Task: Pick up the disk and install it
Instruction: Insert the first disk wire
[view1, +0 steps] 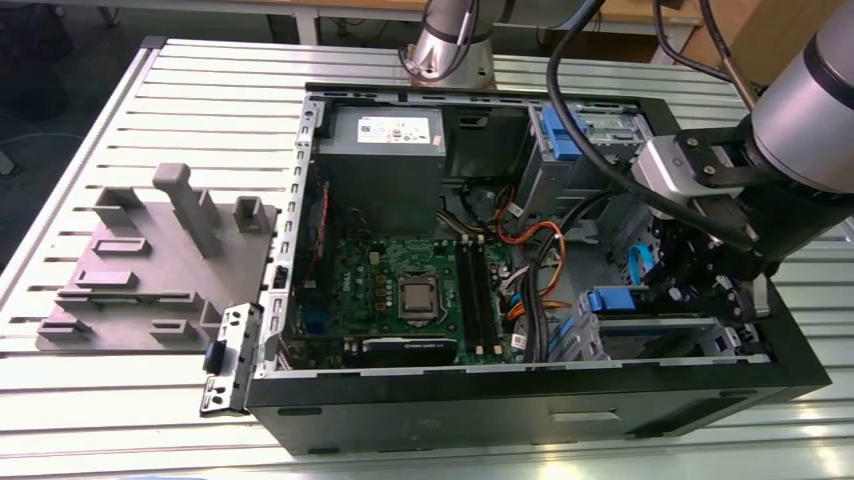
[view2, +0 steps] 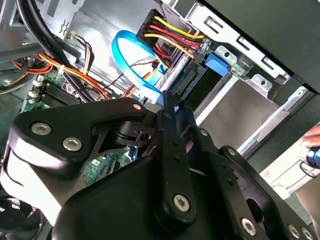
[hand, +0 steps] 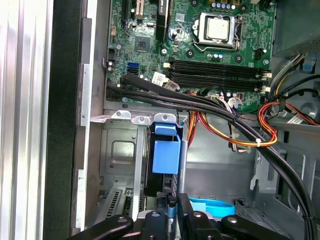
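Note:
The disk (hand: 161, 181) stands on edge in the drive cage at the case's front corner, a dark slab with a blue plastic rail tab (hand: 166, 152) at its end. In the exterior view that blue tab (view1: 614, 300) shows low at the exterior view's right. My gripper (hand: 172, 201) hangs directly over the disk's near end, inside the case (view1: 534, 385). Its fingers (view2: 167, 107) are shut close together, with a sliver of blue showing between them. I cannot tell whether they pinch it. A black connector with yellow, red and black wires (view2: 170, 35) sits against the disk's end.
A blue data cable (view2: 127, 47) loops beside the fingertips. Thick black cables (hand: 215, 114) cross between the cage and the motherboard (view1: 400, 290). The grey power supply (view1: 380, 150) fills the far corner. A grey fixture (view1: 160, 260) lies on the slatted table at the exterior view's left.

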